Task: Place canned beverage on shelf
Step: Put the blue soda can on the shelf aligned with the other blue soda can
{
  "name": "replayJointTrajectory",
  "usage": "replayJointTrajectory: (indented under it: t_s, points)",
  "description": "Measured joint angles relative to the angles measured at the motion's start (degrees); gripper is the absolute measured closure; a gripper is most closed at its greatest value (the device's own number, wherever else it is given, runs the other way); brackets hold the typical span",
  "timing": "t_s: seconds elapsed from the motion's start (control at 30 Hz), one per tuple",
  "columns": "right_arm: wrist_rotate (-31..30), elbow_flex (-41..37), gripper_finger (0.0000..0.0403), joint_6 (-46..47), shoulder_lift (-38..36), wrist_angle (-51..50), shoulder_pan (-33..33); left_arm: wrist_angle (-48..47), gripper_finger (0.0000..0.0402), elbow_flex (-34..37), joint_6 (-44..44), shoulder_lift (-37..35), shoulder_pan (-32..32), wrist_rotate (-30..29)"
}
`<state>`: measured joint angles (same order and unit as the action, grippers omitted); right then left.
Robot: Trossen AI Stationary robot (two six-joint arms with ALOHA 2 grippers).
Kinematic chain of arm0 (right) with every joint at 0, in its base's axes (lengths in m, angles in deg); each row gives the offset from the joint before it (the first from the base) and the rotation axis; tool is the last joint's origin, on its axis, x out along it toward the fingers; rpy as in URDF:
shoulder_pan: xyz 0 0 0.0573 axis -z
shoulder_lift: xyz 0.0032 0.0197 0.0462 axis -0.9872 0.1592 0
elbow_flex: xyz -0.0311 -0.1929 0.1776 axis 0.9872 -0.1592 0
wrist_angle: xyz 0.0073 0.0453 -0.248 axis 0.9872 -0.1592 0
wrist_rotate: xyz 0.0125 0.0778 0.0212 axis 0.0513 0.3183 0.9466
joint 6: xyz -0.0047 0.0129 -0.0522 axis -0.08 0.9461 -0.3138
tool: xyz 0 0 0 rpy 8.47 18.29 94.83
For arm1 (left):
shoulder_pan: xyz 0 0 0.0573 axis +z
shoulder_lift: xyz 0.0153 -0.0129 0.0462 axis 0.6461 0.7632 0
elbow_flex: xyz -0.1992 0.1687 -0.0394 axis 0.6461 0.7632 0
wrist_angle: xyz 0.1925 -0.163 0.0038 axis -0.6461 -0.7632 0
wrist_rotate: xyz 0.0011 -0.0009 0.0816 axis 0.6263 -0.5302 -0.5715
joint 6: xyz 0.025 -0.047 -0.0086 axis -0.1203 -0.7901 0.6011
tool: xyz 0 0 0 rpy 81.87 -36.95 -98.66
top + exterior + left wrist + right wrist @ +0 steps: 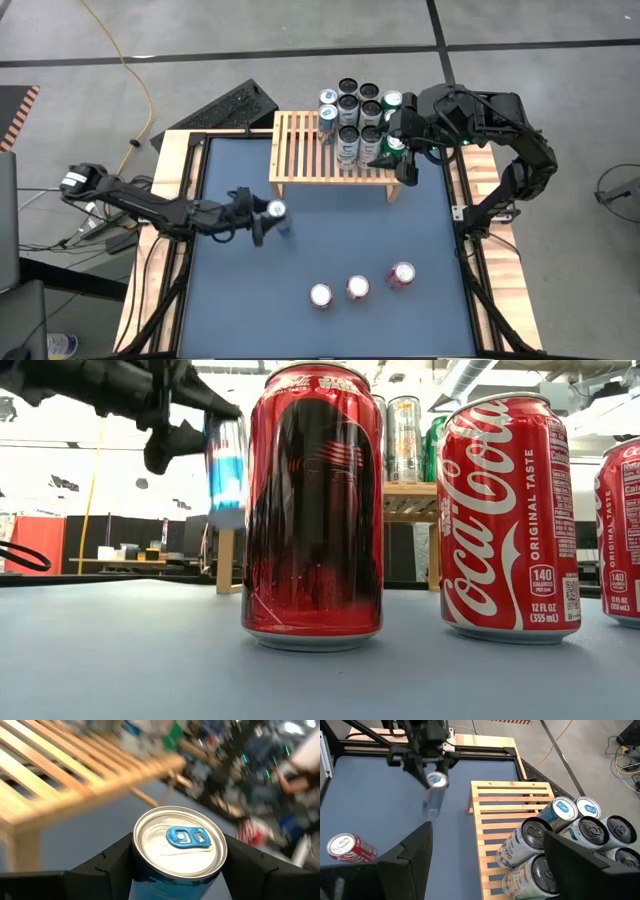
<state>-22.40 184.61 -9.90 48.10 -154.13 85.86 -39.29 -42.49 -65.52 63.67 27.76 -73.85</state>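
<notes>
The left gripper has its fingers clenched on a blue can, one finger on either side of its body below the silver lid. The can stands upright, lifted clear of the bench, near the front edge of the shelf but not over it. The right gripper hangs at the right end of the shelf, its fingers spread and grasping nothing, just beside a cluster of cans standing on the slats. Three red cans stand upright in a row on the bench, well apart from the shelf.
</notes>
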Motion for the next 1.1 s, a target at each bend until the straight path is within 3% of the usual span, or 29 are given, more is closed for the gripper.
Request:
replayJointTrajectory:
  t_s: [0.2,0.33,0.5,0.7,1.1]
  points:
    - [-0.2,0.0,0.0088,0.0,0.0,0.0,0.0,-10.9,0.0174,-7.6,0.0,-2.7,-1.3,-7.2]
    - [-0.2,0.0,0.0088,0.0,0.0,0.0,0.0,-23.0,0.0174,-17.5,2.6,-0.5,-1.4,-10.2]
    - [-1.6,0.0,0.0088,0.0,0.0,0.0,0.0,-38.0,0.0174,-30.0,0.0,3.7,1.9,-19.5]
    - [-3.3,0.0,0.0088,0.2,0.0,0.7,0.0,-38.2,0.0174,-39.7,7.3,9.5,8.2,-22.0]
    - [-3.5,0.0,0.0088,1.3,0.0,2.2,0.0,-34.5,0.0174,-47.3,4.5,23.3,15.8,-21.9]
